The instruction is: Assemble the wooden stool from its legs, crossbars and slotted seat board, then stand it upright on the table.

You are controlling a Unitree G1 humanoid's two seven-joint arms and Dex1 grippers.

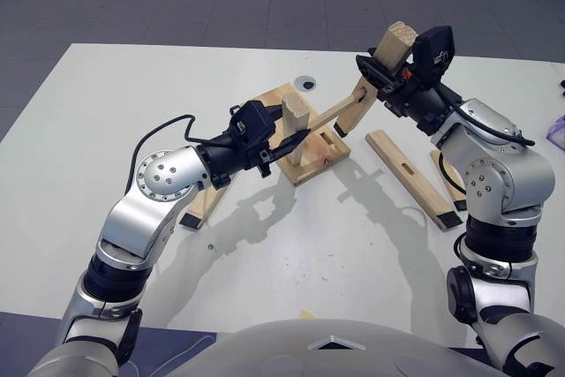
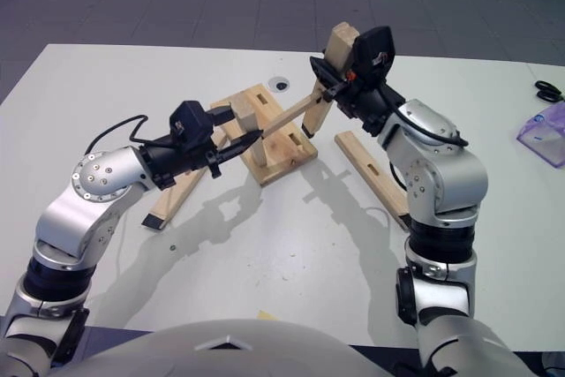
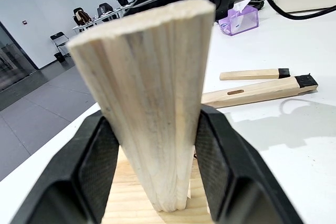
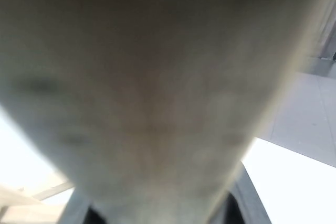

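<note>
Now, left hand [image 1: 284,146]: clamped on the upright leg [image 1: 298,116], one pad pressed to each side of the wood, well up the post.
Upright leg: standing on end on the seat board [image 1: 313,163]; its foot seems seated in a slot, though the joint itself is hidden.
Right hand [image 1: 387,72]: closed around the tilted leg [image 1: 395,43] near its upper end, held above the counter behind the board's right corner.
Tilted leg: leaning, top end highest; its lower end hangs just beside the board's right edge, and I cannot tell whether they touch.
Crossbar [image 1: 331,115]: runs from the tilted leg down toward the upright leg; whether its near end has entered that leg's mortise cannot be seen.
Seat board: lying flat on the counter [image 1: 106,112], at an angle to the robot, slots facing up.
Loose legs [image 1: 413,180]: two lie flat right of the board, one with its slot showing; another lies left, under the left arm.
Step in hand: probably joining the second leg and its crossbar to the first, early in the build.
Next move calls for: steadying the upright leg, lining the crossbar's tip with the mortise, then swinging the tilted leg vertical over its own slot and pressing down.
</note>
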